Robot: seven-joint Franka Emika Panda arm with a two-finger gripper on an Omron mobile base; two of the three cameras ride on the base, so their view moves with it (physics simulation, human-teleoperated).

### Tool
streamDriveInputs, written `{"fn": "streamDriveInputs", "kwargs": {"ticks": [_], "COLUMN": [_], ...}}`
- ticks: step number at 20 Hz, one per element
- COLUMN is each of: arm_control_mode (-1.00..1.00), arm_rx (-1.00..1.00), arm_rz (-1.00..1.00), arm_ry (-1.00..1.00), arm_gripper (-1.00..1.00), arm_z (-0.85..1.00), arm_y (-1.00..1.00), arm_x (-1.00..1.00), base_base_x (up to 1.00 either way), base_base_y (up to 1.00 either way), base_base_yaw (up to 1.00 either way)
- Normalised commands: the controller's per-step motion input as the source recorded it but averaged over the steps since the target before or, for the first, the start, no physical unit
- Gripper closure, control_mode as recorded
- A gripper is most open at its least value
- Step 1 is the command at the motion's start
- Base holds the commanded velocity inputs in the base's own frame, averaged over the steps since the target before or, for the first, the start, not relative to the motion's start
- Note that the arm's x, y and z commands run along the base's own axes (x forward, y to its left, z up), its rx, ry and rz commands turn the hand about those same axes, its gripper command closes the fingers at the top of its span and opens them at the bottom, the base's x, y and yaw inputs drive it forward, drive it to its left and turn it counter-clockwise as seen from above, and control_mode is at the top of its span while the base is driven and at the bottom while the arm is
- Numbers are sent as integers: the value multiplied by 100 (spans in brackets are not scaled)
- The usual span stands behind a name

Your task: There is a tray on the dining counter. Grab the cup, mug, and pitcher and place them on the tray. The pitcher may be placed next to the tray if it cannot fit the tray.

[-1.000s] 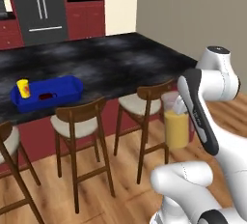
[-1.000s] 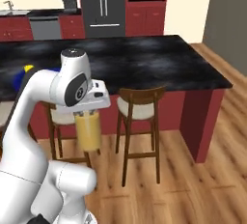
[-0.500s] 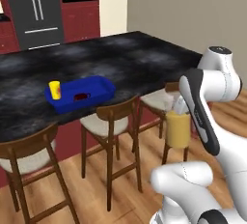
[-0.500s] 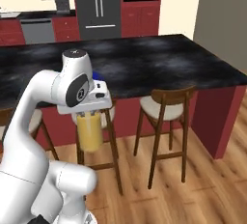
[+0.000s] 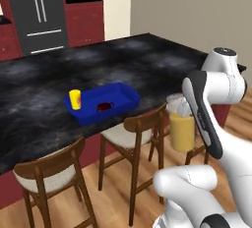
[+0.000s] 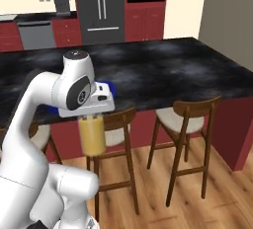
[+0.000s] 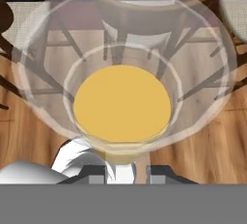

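The pincer (image 6: pixel 92 119) gripped the handle of the pitcher (image 6: pixel 93 136), which hung upright in the air over the wooden floor, beside the chairs and below the edge of the bench (image 5: pixel 162 60). On the bench sat one blue tray (image 5: pixel 125 97), with one yellow cup (image 5: pixel 75 98) at its near-left corner and one dark red mug (image 5: pixel 104 106) inside.

One risk was that the orange juice could slop out if the arm tilted or jerked while lifting. Another was the pitcher striking a chair back (image 5: pixel 142 121) or the bench edge on the way up. Three chairs showed across both base views. The tray's free room looked tight, so setting down might knock the mug.
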Motion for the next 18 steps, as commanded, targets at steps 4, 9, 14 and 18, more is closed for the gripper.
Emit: {"fn": "streamDriveInputs", "kwargs": {"ticks": [4, 9, 14, 18], "arm_control_mode": [100, 100, 100, 100], "arm_rx": [0, 0, 0, 0], "arm_rz": [0, 0, 0, 0], "arm_ry": [0, 0, 0, 0], "arm_gripper": [100, 100, 100, 100], "arm_z": [0, 0, 0, 0], "arm_y": [0, 0, 0, 0], "arm_x": [0, 0, 0, 0], "base_base_x": [62, 61, 59, 69], "base_base_y": [-4, -38, -46, -17], "base_base_yaw": [1, 9, 14, 14]}}
